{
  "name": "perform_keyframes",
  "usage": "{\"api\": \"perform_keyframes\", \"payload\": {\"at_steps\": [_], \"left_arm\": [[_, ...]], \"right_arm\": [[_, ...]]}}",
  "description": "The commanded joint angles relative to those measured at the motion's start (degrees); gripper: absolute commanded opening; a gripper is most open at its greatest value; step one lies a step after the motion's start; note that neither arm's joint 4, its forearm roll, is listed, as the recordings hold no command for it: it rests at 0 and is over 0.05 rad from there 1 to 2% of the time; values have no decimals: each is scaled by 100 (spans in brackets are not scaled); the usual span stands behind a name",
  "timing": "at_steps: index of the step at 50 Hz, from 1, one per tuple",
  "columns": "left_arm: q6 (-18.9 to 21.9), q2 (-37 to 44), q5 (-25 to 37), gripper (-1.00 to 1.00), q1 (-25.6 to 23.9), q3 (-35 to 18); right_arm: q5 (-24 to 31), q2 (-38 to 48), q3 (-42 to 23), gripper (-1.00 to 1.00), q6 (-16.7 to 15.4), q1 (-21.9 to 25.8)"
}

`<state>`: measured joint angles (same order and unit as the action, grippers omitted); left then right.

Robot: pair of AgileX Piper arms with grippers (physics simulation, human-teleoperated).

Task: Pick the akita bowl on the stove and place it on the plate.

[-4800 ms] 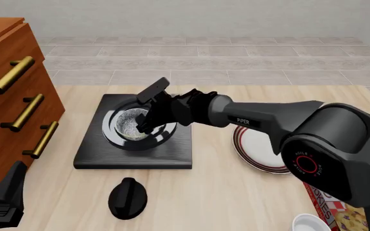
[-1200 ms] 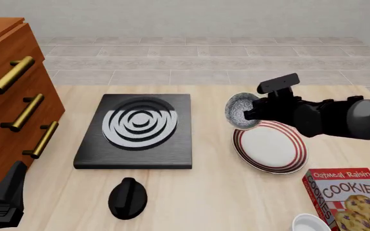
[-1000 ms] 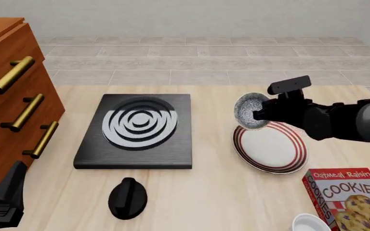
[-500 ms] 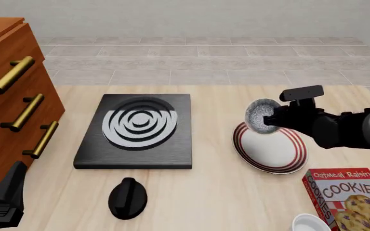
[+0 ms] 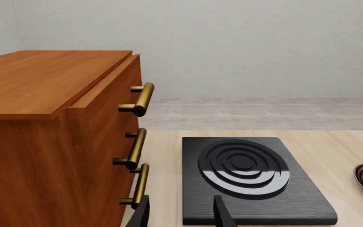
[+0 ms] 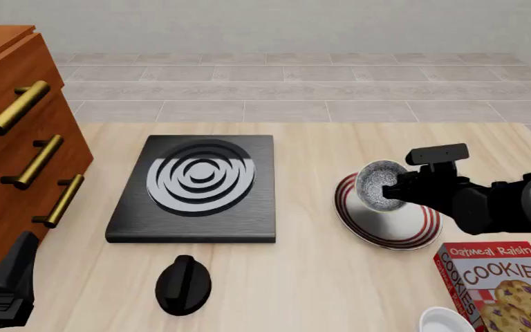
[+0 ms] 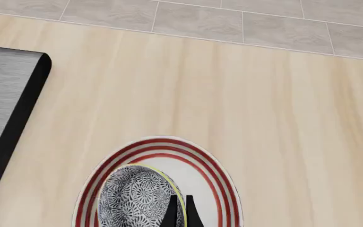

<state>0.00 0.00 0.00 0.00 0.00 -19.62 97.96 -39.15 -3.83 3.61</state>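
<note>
The akita bowl (image 6: pixel 375 185) hangs tilted on its side just over the plate (image 6: pixel 404 225), its speckled inside facing the stove. My right gripper (image 6: pixel 393 194) is shut on the bowl's rim. In the right wrist view the thin fingers pinch the rim of the bowl (image 7: pixel 131 198) above the red-striped plate (image 7: pixel 162 142), with the right gripper (image 7: pixel 179 213) low in that picture. The stove (image 6: pixel 201 183) is bare, its rings showing. My left gripper (image 6: pixel 7 290) sits at the near left corner; in its own view the left gripper (image 5: pixel 181 215) is open with nothing between its fingers, facing the stove (image 5: pixel 251 175).
A wooden cabinet (image 6: pixel 16 138) with brass handles stands along the left. A black knob (image 6: pixel 183 283) lies in front of the stove. A cookie box (image 6: pixel 500 283) and a white bowl (image 6: pixel 445 321) sit at the near right.
The bowl was lifted off the stove and carried right. In the last second my right gripper has brought it down and slightly right over the plate. The left arm has not moved.
</note>
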Motion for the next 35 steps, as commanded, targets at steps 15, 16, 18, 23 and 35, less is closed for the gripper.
{"api": "perform_keyframes", "payload": {"at_steps": [15,16,18,23,35], "left_arm": [[0,0,0,100,0,0],[0,0,0,100,0,0],[0,0,0,100,0,0],[0,0,0,100,0,0],[0,0,0,100,0,0]], "right_arm": [[-402,295,434,-100,160,-109],[-398,309,428,-100,167,-121],[-440,365,440,-100,155,-135],[-487,505,428,-100,124,-200],[-799,120,645,100,-407,-388]]}}
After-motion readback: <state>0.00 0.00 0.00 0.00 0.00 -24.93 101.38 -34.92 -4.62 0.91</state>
